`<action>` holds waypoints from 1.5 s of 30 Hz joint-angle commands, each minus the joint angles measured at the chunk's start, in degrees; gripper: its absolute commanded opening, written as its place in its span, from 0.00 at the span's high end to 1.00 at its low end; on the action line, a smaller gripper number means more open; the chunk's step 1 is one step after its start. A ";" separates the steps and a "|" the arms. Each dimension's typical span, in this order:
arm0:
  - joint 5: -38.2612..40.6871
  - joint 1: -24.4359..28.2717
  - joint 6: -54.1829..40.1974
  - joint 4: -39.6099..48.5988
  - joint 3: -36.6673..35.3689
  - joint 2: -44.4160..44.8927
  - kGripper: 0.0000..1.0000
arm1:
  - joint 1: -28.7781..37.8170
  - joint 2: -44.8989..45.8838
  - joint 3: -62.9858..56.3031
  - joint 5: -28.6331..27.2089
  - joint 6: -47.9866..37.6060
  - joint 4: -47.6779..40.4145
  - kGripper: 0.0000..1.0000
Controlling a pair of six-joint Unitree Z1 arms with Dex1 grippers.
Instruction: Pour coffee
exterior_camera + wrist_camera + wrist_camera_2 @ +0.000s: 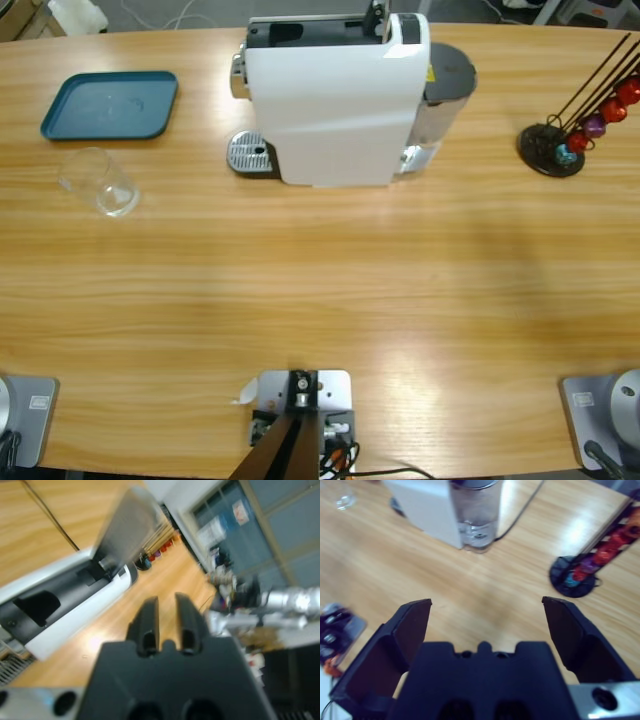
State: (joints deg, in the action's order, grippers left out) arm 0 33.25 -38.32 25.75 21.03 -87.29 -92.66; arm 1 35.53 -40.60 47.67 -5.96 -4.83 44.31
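Note:
The white coffee machine (pixel 335 100) stands at the table's far middle, with its metal drip tray (pixel 250 153) at its left foot. An empty clear glass (pixel 100 182) stands on the table to the left of it. Neither gripper shows in the high view. My left gripper (pixel 162 625) is shut with nothing in it, tilted up, with the coffee machine (pixel 75 600) lying to its left. My right gripper (pixel 487 615) is open and empty above bare table, short of the machine's water tank (pixel 475 510). The glass (pixel 342 497) is small at the top left of that view.
A blue tray (pixel 110 105) lies at the back left, behind the glass. A black capsule stand (pixel 560 140) with coloured capsules is at the back right, also the capsule stand (pixel 575 572) ahead-right of my right gripper. A black cable (pixel 520 515) runs from the machine.

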 commanded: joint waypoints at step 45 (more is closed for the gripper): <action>-25.60 -12.48 -20.85 6.16 32.36 26.31 0.00 | -25.32 -28.75 -18.67 -8.68 0.08 -51.78 0.62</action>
State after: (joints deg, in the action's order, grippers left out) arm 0 8.19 -50.29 4.07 27.87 -56.05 -64.77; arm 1 11.22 -67.13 31.01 -14.82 -5.57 -6.41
